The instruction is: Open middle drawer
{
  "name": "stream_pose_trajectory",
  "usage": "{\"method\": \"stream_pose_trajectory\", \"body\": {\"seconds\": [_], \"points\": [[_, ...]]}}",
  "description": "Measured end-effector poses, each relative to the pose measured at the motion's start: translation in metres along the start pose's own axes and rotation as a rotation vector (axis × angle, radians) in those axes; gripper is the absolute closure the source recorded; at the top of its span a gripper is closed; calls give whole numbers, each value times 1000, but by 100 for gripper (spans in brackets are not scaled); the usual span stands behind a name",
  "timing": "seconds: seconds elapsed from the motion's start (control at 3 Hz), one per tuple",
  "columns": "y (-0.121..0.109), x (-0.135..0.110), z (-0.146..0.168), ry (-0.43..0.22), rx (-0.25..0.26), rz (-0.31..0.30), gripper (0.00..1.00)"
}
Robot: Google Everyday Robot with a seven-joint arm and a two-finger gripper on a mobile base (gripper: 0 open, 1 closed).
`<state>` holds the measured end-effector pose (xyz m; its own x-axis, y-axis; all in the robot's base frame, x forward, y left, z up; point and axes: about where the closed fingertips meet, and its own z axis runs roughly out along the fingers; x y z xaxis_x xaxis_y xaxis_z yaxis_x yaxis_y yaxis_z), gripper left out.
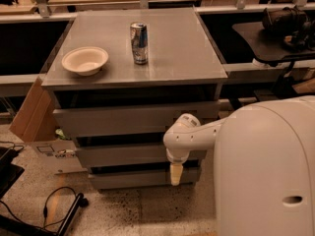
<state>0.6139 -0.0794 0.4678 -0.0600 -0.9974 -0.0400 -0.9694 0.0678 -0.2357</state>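
Bowl (84,60) and can (139,43) on cabinet top (187,48)

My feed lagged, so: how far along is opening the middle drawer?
Done: nothing visible; the middle drawer looks shut. In hand: the gripper hangs pointing down in front of the cabinet, on its right side, below the middle front. Left: reach that drawer's front, catch it, pull it out.

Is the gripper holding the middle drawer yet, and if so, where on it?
Nothing appears to be held. The gripper hangs pointing down in front of the bottom drawer, below the middle drawer front panel, gripping no edge of it.
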Motion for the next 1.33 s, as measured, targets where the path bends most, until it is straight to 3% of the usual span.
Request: {"method": "stream_pose_trajectory", "body": {"seconds": [0.67, 1.0, 1.33], "points": [[-28, -3, 39, -19, 18, 7, 0], [-32, -11, 66, -46, 6, 8, 22], [-27, -14, 73, -62, -4, 13, 45]]}}
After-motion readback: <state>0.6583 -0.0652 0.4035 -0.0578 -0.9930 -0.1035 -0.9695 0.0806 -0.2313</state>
